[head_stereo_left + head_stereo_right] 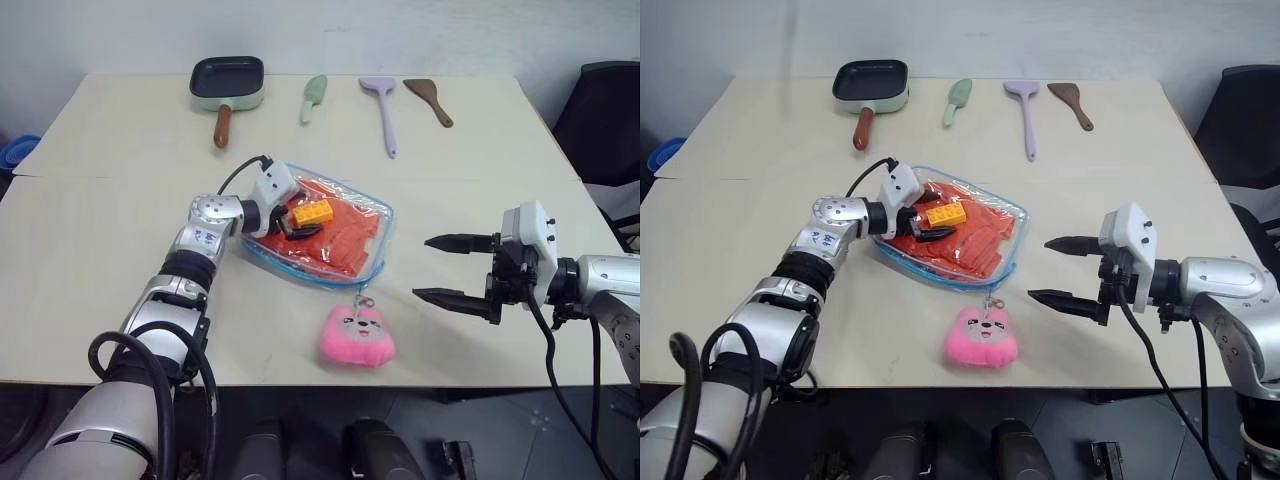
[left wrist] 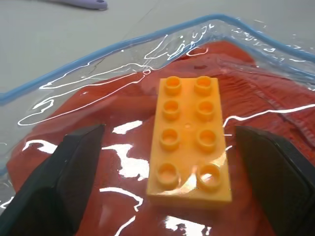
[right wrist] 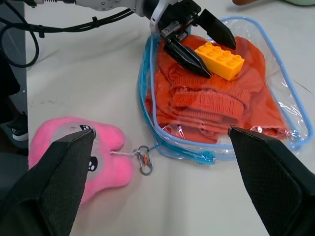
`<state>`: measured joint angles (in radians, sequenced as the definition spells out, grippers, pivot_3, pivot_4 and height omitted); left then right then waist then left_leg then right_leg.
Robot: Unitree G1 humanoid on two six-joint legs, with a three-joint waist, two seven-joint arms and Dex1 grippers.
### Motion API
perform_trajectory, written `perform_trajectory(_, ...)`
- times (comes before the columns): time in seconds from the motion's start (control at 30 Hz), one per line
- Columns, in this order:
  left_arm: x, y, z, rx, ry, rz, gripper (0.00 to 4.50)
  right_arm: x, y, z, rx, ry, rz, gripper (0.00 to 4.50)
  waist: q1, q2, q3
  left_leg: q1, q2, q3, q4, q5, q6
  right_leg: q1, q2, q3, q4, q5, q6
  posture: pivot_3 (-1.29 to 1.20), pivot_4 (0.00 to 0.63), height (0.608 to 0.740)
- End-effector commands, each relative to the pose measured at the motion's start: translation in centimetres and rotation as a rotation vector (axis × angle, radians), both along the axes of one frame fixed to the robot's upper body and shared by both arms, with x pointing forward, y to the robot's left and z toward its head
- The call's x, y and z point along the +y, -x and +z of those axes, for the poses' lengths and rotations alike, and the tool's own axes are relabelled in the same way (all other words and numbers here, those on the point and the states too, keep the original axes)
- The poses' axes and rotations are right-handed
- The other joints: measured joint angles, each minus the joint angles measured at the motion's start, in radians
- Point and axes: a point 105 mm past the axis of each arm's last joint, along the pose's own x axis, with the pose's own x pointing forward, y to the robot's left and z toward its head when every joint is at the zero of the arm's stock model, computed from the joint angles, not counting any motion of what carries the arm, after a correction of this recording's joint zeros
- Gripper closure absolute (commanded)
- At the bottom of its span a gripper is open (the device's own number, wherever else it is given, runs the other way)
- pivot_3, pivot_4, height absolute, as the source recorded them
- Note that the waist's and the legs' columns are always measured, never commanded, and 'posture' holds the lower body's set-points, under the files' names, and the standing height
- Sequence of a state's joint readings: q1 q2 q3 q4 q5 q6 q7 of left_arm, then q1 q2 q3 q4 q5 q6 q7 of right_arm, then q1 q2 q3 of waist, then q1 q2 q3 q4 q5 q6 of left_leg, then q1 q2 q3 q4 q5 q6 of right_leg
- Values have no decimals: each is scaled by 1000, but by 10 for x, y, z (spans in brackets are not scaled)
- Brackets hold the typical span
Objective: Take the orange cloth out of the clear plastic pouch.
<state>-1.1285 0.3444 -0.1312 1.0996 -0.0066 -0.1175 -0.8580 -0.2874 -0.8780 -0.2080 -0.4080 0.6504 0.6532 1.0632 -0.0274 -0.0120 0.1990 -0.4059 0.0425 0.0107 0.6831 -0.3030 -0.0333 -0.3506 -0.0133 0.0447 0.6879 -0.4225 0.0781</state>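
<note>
The clear plastic pouch lies flat on the counter near the centre of the head-camera frame, blue edging all round. The orange cloth is inside it, wrinkled and folded, filling most of the bag. A yellow toy brick sits on top of the pouch, over the cloth, studs up.

Left tool is at the pouch's left part, fingers spread wide w/ the brick between them. In the left wrist view both black fingers stand apart from the brick, one each side, not touching it: released, holding nothing. In the right wrist view its tips rest just over the cloth area by the brick.

Right tool hovers at centre right of the frame, to the right of the pouch and clear of it, fingers wide apart, released, empty, pointing toward the pouch.

A pink plush charm lies below the pouch toward the lower centre, joined to the pouch's edge by a small metal clip and string.

Along the top of the frame, well apart from the pouch: a small square pan w/ brown handle, a green spatula, a purple spatula and a brown spatula. A dark chair stands at upper right beyond the counter.
</note>
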Motion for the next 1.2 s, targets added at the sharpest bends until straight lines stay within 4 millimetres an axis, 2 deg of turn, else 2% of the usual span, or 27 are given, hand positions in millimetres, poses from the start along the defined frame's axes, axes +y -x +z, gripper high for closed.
perform_trajectory(0.03, 4, -3, 8, -27, 28, 19, 571, 3, 5, 8, -49, 4, 22, 0, 0, 0, 0, 0, 0, 0, 0, 0, 0, -1, 0, 0, 1, 0, 0, 0, 150, 740)
perform_trajectory(0.3, 12, 3, 16, -15, 104, -22, 2982, 1, 4, 5, -42, 19, 28, 0, 0, -1, 0, -1, 0, 0, 0, 3, -2, -3, 0, 0, 3, 0, 0, 0, 150, 740)
perform_trajectory(0.4, 20, 11, 21, -26, 129, -46, 2963, 3, 4, 3, -34, 18, 45, 0, -1, -1, 0, 0, 0, 0, 0, 4, -2, -3, 0, 1, 4, 0, 0, 0, 150, 740)
perform_trajectory(0.5, 36, 23, 35, -77, 166, -31, 2963, 6, 2, 2, -27, 15, 66, 0, -5, -1, 0, 0, 1, 0, 0, 4, -3, -3, 1, 1, 5, 0, 0, 0, 150, 740)
perform_trajectory(0.6, 63, 43, 53, -146, 196, 56, 2963, 12, -3, 1, -21, 8, 99, 0, -8, -1, 1, 0, 3, 0, -1, 4, -3, -5, 2, 3, 6, 0, 0, 0, 150, 740)
perform_trajectory(0.7, 94, 73, 63, -201, 192, 178, 2963, 20, -8, -1, -12, 4, 140, 0, -12, -1, 1, 0, 4, 0, -1, 4, -3, -5, 3, 4, 6, 0, 0, 0, 150, 740)
perform_trajectory(0.77, 129, 103, 62, -212, 179, 346, 2963, 26, -12, -3, -4, 4, 182, 0, -22, -1, 1, 0, 4, 0, -1, 4, -3, -5, 2, 4, 6, 0, 0, 0, 150, 740)
perform_trajectory(0.83, 145, 122, 59, -203, 164, 446, 2963, 29, -14, -4, 1, 5, 204, 0, -25, -1, 1, 1, 4, 0, -2, 4, -2, -5, 2, 6, 6, 0, 0, 0, 150, 740)
perform_trajectory(0.97, 199, 166, 36, -160, 132, 746, 2963, 37, -19, -9, 16, 12, 262, 0, -23, -2, 1, 1, 3, -1, -2, 2, 1, -4, 1, 5, 6, 0, 0, 0, 150, 740)
perform_trajectory(1.03, 213, 185, 30, -145, 123, 835, 2963, 38, -23, -10, 16, 20, 276, 0, -22, -4, 1, 2, 3, -1, -2, 1, 2, -3, 1, 5, 5, 1, -1, 0, 150, 740)
perform_trajectory(1.17, 232, 206, 22, -123, 109, 946, 2963, 41, -35, -12, 2, 37, 275, 0, -13, -5, 1, 2, 3, -2, -2, 2, 3, -2, 1, 4, 5, 2, -3, 0, 150, 740)
perform_trajectory(1.2, 236, 209, 20, -117, 111, 964, 2613, 41, -37, -13, -2, 43, 274, 0, -9, -5, 1, 2, 2, -2, -2, 2, 3, -2, 1, 4, 5, 2, -4, 0, 150, 740)
